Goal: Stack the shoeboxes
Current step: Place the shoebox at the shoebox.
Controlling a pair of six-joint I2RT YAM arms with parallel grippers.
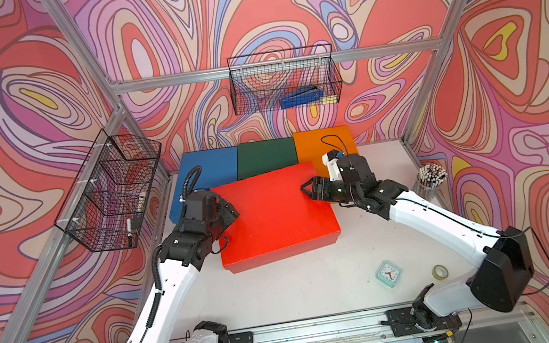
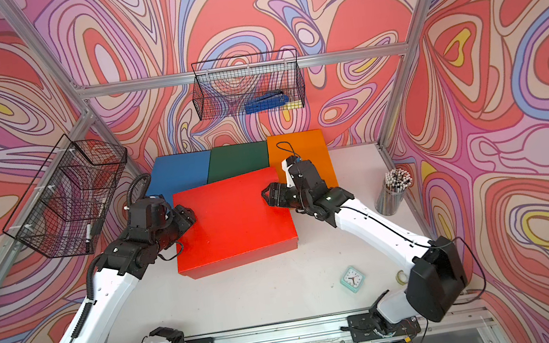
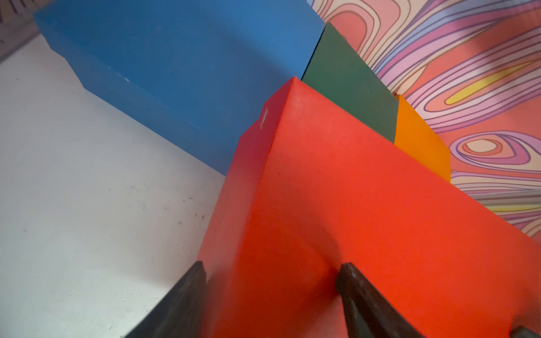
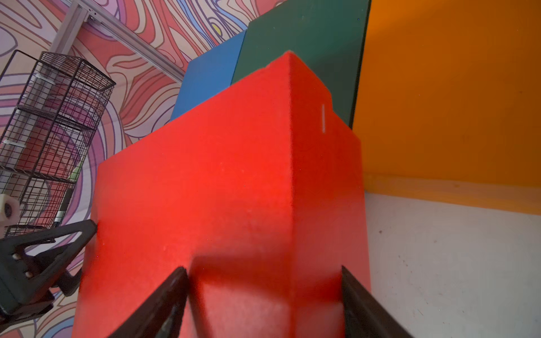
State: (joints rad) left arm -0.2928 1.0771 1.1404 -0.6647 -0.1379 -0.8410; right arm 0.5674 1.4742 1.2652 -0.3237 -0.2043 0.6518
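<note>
White counter (image 1: 318, 283) is lying bare in front, with room to manoeuvre. Red shoebox (image 1: 272, 216) is being clamped by its side edges: left end effector (image 1: 226, 215) and right end effector (image 1: 308, 189), jaws spread wide, each straddling a top edge. Behind, blue shoebox (image 1: 207, 167), green shoebox (image 1: 265, 157) and orange shoebox (image 1: 325, 143) are lined up against the wall; red's far edge is overlapping them.

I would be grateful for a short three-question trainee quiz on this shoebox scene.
1. True or false: the red shoebox lies flat on the table.
2. Which shoebox stands between the blue shoebox and the orange shoebox? A) red B) dark green C) none
3. Fill in: each arm's jaws straddle an edge of the ___ shoebox.

Key:
1. False; it is held up in the air between the two grippers.
2. B, the dark green shoebox.
3. Red: left gripper, right gripper.
</note>
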